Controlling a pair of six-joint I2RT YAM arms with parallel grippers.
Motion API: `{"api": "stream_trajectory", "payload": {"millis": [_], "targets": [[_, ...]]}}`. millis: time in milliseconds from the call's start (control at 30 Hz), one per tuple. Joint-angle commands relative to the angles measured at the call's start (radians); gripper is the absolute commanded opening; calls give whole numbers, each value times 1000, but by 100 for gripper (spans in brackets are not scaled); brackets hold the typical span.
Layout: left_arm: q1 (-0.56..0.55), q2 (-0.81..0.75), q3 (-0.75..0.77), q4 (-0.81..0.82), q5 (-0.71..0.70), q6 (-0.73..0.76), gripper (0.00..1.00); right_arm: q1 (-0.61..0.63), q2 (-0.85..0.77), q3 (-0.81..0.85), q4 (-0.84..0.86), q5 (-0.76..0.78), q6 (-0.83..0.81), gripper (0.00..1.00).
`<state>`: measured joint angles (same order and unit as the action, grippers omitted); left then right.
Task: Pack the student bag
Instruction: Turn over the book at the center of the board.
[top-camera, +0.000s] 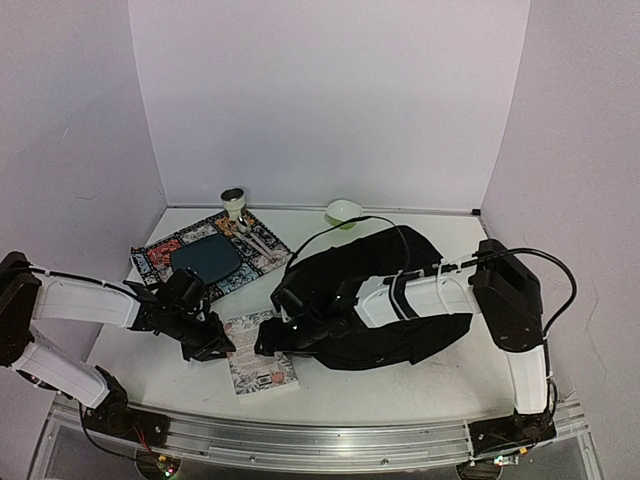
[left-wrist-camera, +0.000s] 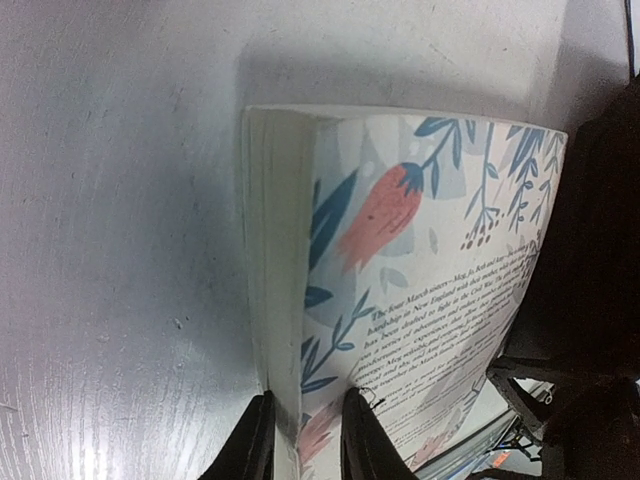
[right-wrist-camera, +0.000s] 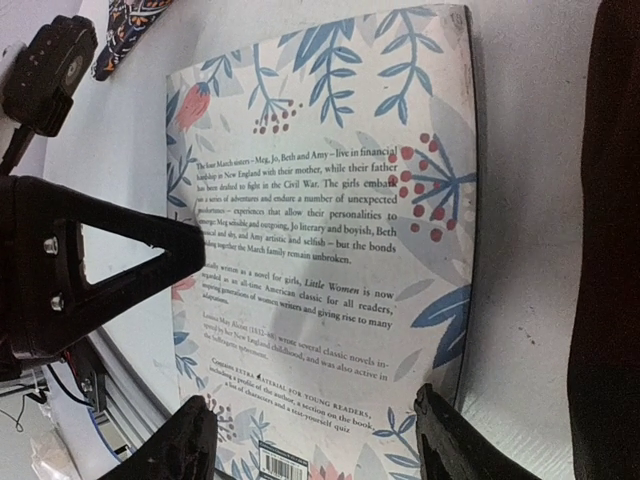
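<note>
The student bag (top-camera: 400, 300) is a big black backpack lying flat right of centre, under my right arm. In front of its left end lies a paperback book (top-camera: 262, 365) with a floral cover, back cover up. My left gripper (left-wrist-camera: 305, 440) is shut on the book's (left-wrist-camera: 420, 260) left edge, one finger on the page block and one on the cover, and that edge is tipped up. Over the book's (right-wrist-camera: 320, 200) near end my right gripper (right-wrist-camera: 315, 440) hangs open, its fingers less wide than the cover and touching nothing. The bag's fabric (right-wrist-camera: 615, 250) runs along the book's right side.
A patterned mat (top-camera: 160, 255) with a dark teal plate (top-camera: 205, 258) and cutlery (top-camera: 258, 240) lies at the back left. Behind it stands a small metal cup (top-camera: 233, 200). A pale green bowl (top-camera: 343, 211) sits by the back wall. White walls close three sides.
</note>
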<state>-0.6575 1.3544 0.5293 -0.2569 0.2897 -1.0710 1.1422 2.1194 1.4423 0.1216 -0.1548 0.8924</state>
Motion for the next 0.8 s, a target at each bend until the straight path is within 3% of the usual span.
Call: {"api": "stream_trajectory", "payload": {"millis": [0, 767], "targets": [[-4, 32, -22, -34, 0, 0, 21, -17, -19, -43, -163, 74, -1, 69], [-2, 62, -10, -34, 3, 6, 17, -40, -70, -78, -212, 109, -21, 72]]}}
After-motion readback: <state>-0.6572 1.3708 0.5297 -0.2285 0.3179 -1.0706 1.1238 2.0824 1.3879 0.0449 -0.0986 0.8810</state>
